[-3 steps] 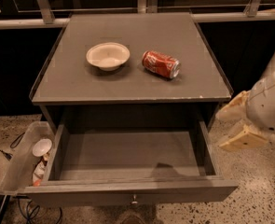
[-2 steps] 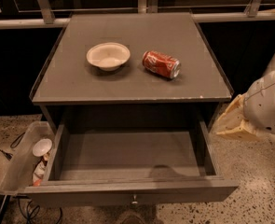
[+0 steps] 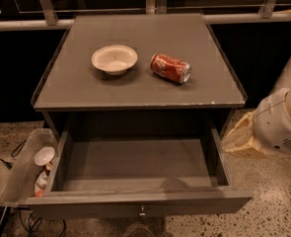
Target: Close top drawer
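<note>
The cream-coloured tool [image 3: 239, 141] hangs just beside the right wall of the top drawer [image 3: 135, 202]; it is pressed together; the drawer stands pulled far out; above and behind the drawer, the tabletop [image 3: 135, 90] carries a white bowl [image 3: 114, 59] and a red can [image 3: 170, 68] lying on its side.

The one camera is looking steeply down from above and from the front, facing the side where the top drawer [image 3: 135, 164] is standing open. It is sitting close: the tabletop [image 3: 135, 90] and the drawer are filling most of the view (the drawer's front panel is nearly reaching the bottom edge). The gripper [image 3: 237, 141] is showing at the right edge, just beside the drawer's right wall.
</note>
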`<control>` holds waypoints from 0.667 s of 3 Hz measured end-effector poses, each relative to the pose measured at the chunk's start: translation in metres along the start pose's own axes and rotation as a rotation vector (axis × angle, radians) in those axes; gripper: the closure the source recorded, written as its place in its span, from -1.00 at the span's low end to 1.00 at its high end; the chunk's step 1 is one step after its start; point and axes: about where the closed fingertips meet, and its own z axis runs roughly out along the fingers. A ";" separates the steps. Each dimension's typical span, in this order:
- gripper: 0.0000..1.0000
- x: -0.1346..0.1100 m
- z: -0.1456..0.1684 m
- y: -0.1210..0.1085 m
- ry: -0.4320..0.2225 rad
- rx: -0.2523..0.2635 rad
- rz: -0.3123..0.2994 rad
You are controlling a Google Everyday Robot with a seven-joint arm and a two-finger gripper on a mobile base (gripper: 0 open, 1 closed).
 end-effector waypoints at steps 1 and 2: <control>1.00 0.011 0.038 0.027 0.003 -0.050 0.049; 1.00 0.022 0.076 0.056 0.004 -0.098 0.093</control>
